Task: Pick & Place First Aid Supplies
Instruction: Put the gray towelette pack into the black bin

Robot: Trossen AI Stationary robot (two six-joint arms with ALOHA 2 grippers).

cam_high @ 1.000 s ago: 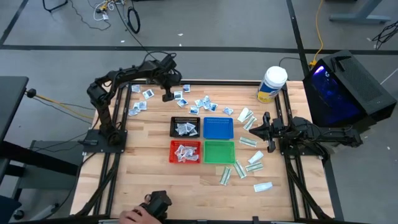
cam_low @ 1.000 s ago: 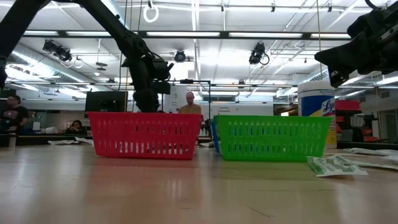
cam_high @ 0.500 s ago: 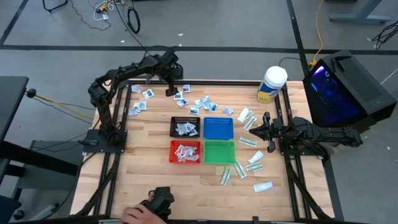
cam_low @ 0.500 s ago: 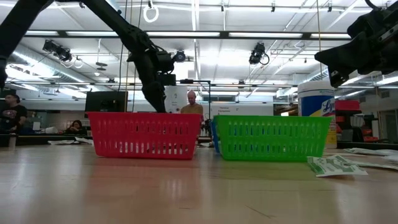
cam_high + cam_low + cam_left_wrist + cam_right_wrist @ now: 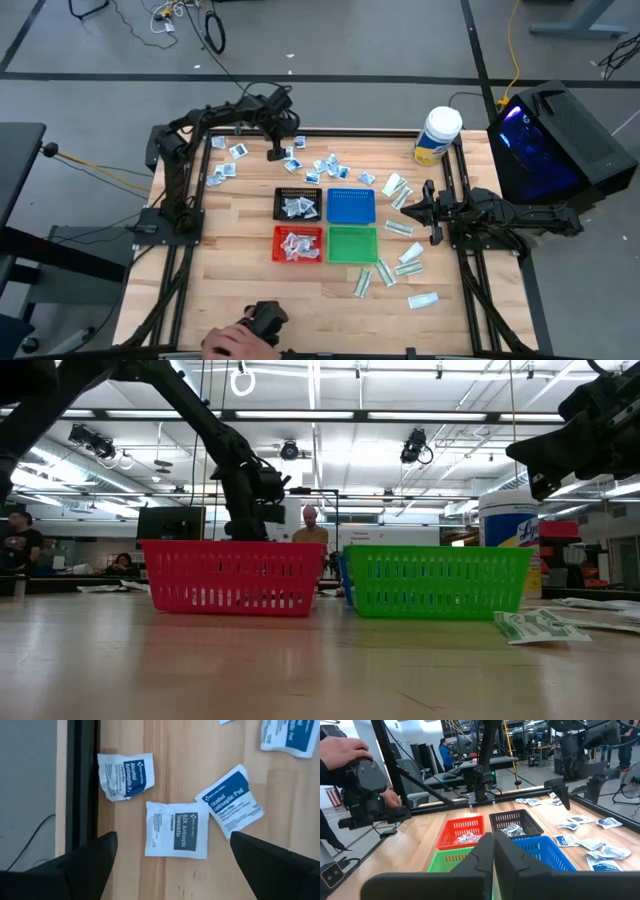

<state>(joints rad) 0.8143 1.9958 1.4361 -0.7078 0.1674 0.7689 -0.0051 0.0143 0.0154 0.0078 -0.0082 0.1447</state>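
Hovering left gripper (image 5: 172,860), jaws wide — over flat square crinkled packet (image 5: 177,829)

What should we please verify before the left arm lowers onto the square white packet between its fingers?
1. Left pincer open: ok; fingers stand wide apart.
2. Target centred: ok; square white packet with dark blue label lies flat between the fingers.
3. Neighbours clear: not ok; a tilted white-and-blue packet touches or nearly touches its corner.
4. Table edge: cannot tell; black frame rail runs close to one finger.
5. Drop-off ready: ok; black mesh tray and red mesh tray already hold packets.
6. Right pincer shut, parked at the right edge: ok.
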